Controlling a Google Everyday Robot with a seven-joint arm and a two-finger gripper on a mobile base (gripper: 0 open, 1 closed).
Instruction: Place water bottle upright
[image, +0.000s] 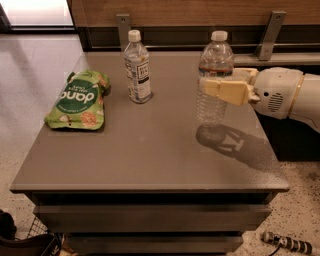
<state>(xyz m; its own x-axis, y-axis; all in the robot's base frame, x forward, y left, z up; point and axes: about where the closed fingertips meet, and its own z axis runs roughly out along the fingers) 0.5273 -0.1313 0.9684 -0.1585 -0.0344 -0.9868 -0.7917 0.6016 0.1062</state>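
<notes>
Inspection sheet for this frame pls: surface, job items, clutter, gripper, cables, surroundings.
Surface: grey table, matte top.
Job's things: water bottle upright near the right edge, white cap on; cannot tell if its base touches the top.
Clutter: labelled smooth bottle upright at the back; green snack pouch lying flat at the left.
Grippers: gripper reaches in from the right, closed around the water bottle's middle.
Cables: banded cable-like object on the floor, lower right.
Surroundings: wood-panel wall, metal brackets, speckled floor.
</notes>
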